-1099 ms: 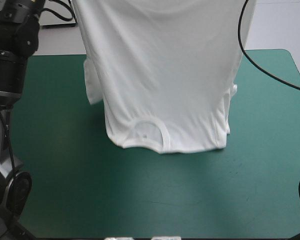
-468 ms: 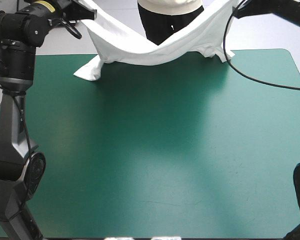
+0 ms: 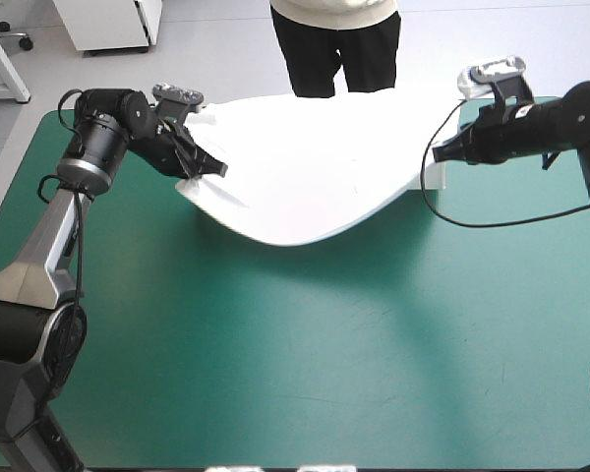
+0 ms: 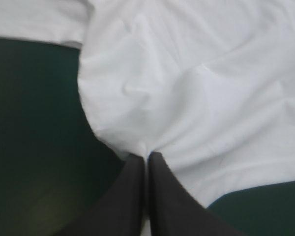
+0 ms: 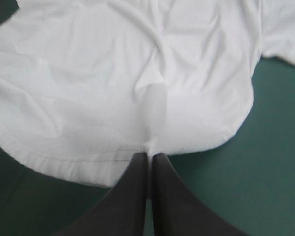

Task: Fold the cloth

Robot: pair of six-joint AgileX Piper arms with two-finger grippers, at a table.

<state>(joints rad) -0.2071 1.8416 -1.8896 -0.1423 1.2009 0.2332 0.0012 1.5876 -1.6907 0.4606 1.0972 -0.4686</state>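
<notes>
- Gripping the left side of the T-shirt (image 3: pixel 315 172), the left tool (image 3: pixel 212 169) has its black fingers (image 4: pixel 132 182) pressed together on a pinch of white fabric, over the far-left part of the desk (image 3: pixel 275 354).
- T-shirt spans from tool to tool across the far half of the desk. Its near edge sags in a curve toward the teal-green cover, lowest at the middle. Contact with the cover: cannot tell.
- Right tool (image 3: pixel 441 152), far right, is likewise clamped on the T-shirt, at a stitched hem that runs just beside the fingertips.
</notes>
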